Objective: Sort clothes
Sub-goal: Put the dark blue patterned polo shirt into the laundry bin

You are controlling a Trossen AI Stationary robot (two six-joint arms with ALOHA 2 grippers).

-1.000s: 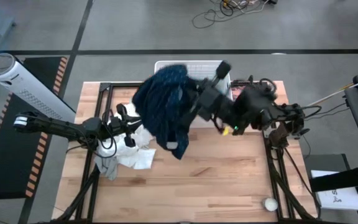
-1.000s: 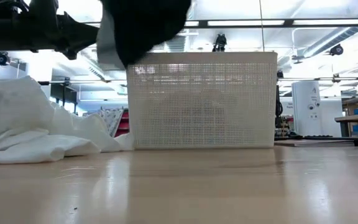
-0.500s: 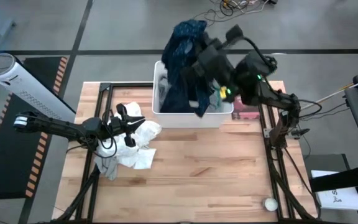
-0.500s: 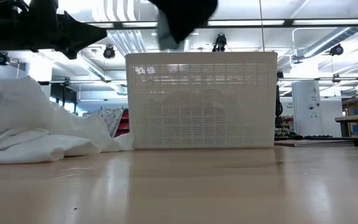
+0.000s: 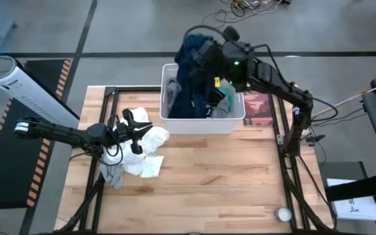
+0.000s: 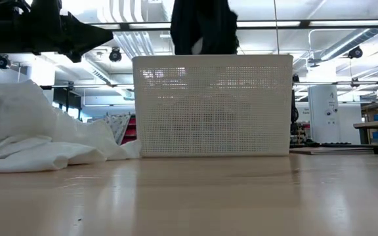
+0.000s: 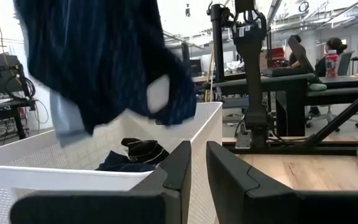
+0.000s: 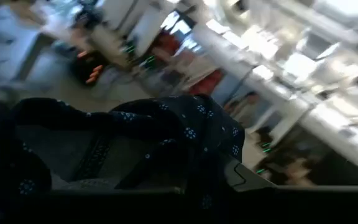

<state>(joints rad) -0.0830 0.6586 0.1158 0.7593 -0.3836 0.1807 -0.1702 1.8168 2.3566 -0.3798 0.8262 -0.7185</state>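
We saw the dark navy dotted garment [image 5: 191, 75] hanging from the right gripper [image 5: 209, 53], which was clenched on its upper folds, the jaws pinched fully together with cloth bunched between them. From that gripper the garment drooped straight down into the white basket [image 5: 201, 124], its lower end inside the basket walls and its upper part above the rim; in the low view it showed as a dark mass [image 6: 202, 27] just above the basket's top edge [image 6: 212, 108]. In the right wrist view the dotted fabric [image 8: 166, 134] draped right over the fingers and hid most of them. Below the gripper, inside the basket, lay more clothes: a dark bundle [image 7: 135, 155] on the floor of the basket and a grey-green piece [image 5: 229, 98] toward the side nearer the right arm's base. Well apart from the right gripper, out on the wooden table [image 5: 227, 183], the left gripper [image 5: 136, 128] hovered over the white garments [image 5: 142, 153], which were heaped just beneath and beside it. Its fingers [image 7: 176, 171] stood nearly together with only a narrow slit between them, and we saw nothing gripped in that slit. A grey garment [image 5: 113, 175] trailed from the white heap on the side away from the basket.
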